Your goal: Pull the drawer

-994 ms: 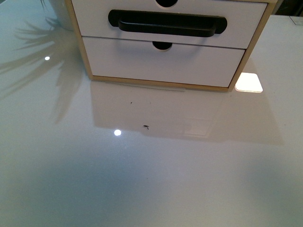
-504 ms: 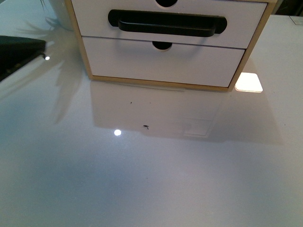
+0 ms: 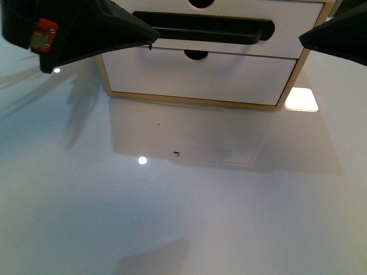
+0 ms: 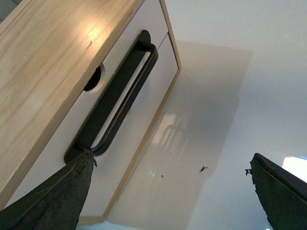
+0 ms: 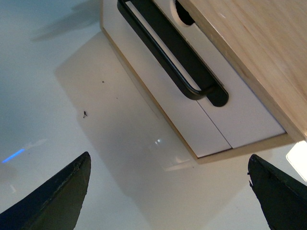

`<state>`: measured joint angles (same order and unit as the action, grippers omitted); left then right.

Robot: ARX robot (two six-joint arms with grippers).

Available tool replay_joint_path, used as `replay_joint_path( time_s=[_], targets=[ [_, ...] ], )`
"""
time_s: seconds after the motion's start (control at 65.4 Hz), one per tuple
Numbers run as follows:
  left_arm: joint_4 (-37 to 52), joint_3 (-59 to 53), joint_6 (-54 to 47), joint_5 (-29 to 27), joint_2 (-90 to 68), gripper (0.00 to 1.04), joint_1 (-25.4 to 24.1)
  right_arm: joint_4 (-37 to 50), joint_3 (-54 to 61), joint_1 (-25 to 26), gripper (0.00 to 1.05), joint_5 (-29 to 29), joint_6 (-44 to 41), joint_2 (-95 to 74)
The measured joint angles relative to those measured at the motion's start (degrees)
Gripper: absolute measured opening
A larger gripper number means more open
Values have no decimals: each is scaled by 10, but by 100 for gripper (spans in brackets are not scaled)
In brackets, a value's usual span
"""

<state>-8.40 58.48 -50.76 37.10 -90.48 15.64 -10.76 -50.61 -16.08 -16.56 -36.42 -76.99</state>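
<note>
The drawer sits in the upper slot of a wooden cabinet, its white front about level with the plain notched front below. The left gripper is spread wide and holds nothing. One of its fingertips lies right at the left end of the black bar handle, though I cannot tell whether it touches. The right gripper is also spread wide and empty, hanging in front of the cabinet's right side, apart from the handle. The cabinet stands on a glossy white table, with a small dark speck just in front of it.
</note>
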Motion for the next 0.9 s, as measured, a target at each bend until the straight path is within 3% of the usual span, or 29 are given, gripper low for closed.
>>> replay_joint_path(
  time_s=[0.397,0.902],
  targets=[
    [-87,112,-75,-30,-127,97,21,-23,-94,-40,96,-24,-57,-132],
    [-110,145,-108,-37,-169,97,44,-26,-131,-30,96,-30,-72,-189]
  ],
)
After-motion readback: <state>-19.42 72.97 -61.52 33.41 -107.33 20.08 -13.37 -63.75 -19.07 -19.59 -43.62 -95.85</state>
